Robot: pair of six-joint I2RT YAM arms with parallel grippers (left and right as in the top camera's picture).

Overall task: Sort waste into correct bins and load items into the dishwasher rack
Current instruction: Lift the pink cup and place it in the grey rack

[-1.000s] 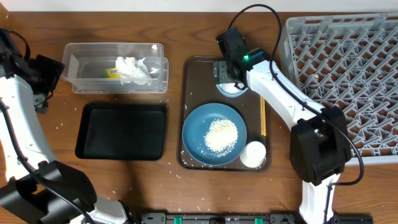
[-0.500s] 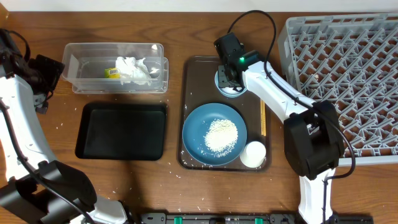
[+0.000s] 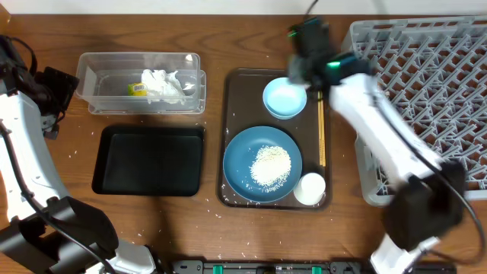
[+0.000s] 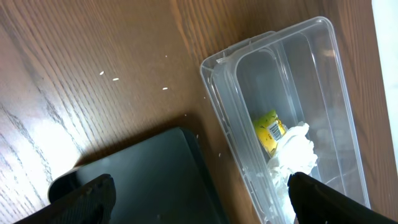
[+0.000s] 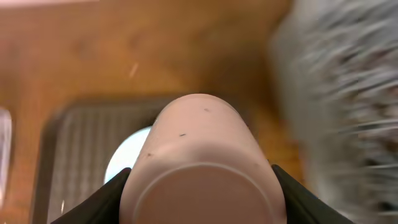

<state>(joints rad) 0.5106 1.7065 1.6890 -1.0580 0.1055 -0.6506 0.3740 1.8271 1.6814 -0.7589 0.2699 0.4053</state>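
Right arm: blurred in the overhead view. It runs from its base at the near right diagonally toward the far left, crossing the left edge of the grey dishwasher rack (image 3: 434, 68). Its wrist is above the far-right corner of the brown serving tray (image 3: 237, 99).
Right gripper (image 5: 200, 199): the fingers press on both sides of a held pink cup (image 5: 199, 143), which fills the wrist view. The cup is up in the air, with the light-blue bowl (image 3: 285, 99) showing beneath it.
Left arm: at the far-left edge of the table (image 3: 228, 38), with the wrist beside the left end of the clear plastic box (image 3: 85, 76).
Left gripper (image 4: 199, 199): fingers spread wide with nothing between them. Its wrist view looks onto a corner of the clear plastic box and a corner of the black tray (image 3: 148, 160).
Box contents: a yellow-green snack wrapper (image 3: 137, 89) and a crumpled white napkin (image 3: 164, 86), touching.
Serving tray contents: the bowl sits at the far end. On its near side is the dark-blue plate (image 3: 237, 164), heaped with rice (image 3: 271, 166). A white cup (image 3: 310, 189) stands at the near-right corner, just beside the plate's rim. The chopsticks (image 3: 322, 137) lie along the right wall.
In the way: the rack's left wall stands just right of the right gripper, and the chopsticks and bowl lie below it.
Open room: a strip of bare wood runs between the box and the serving tray. Stray grains (image 4: 115, 78) dot the wood near the black tray.
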